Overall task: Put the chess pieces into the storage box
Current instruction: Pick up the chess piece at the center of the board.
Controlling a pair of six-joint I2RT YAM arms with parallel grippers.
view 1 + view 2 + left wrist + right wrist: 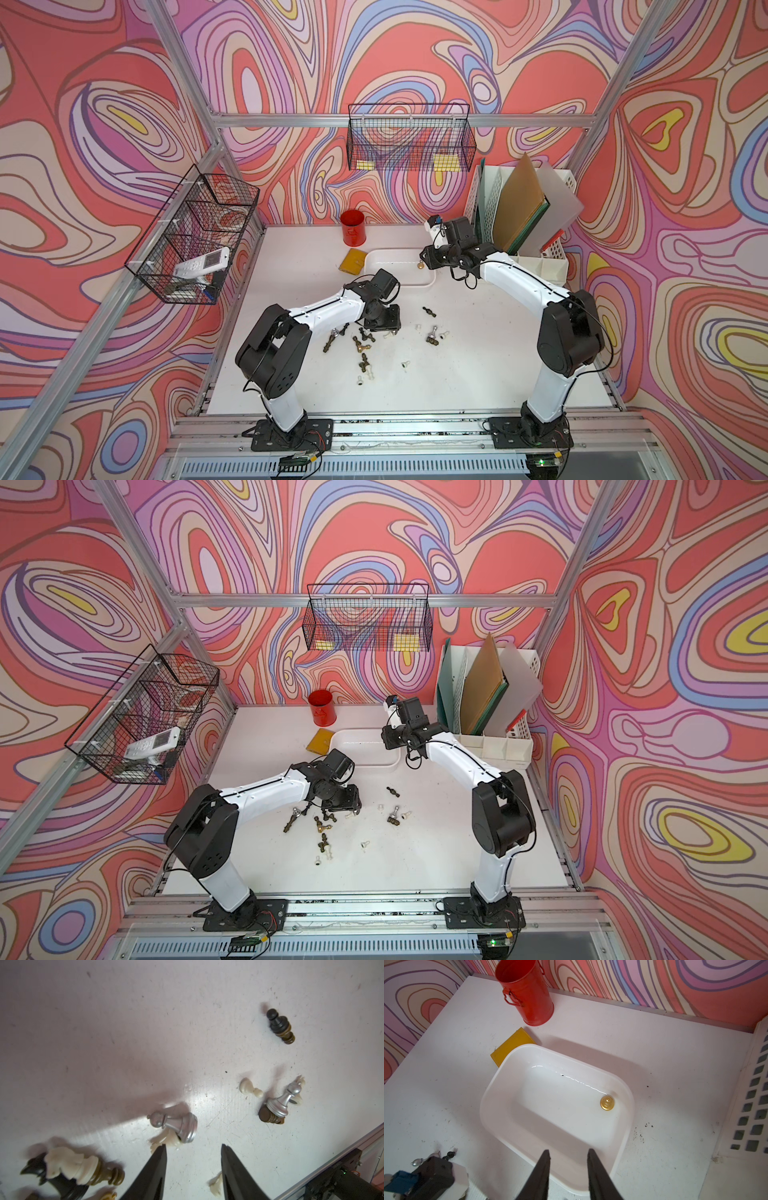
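Left gripper (193, 1146): part open, empty, over turned silver and bronze chess pieces (364, 366) mid-frame; risks pinching two touching ones, spilling short of shallow white plastic storage box (395, 268) above centre.

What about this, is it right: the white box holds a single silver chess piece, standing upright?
Not quite. The single chess piece in the storage box is gold, not silver; it does stand upright. The right wrist view shows it.
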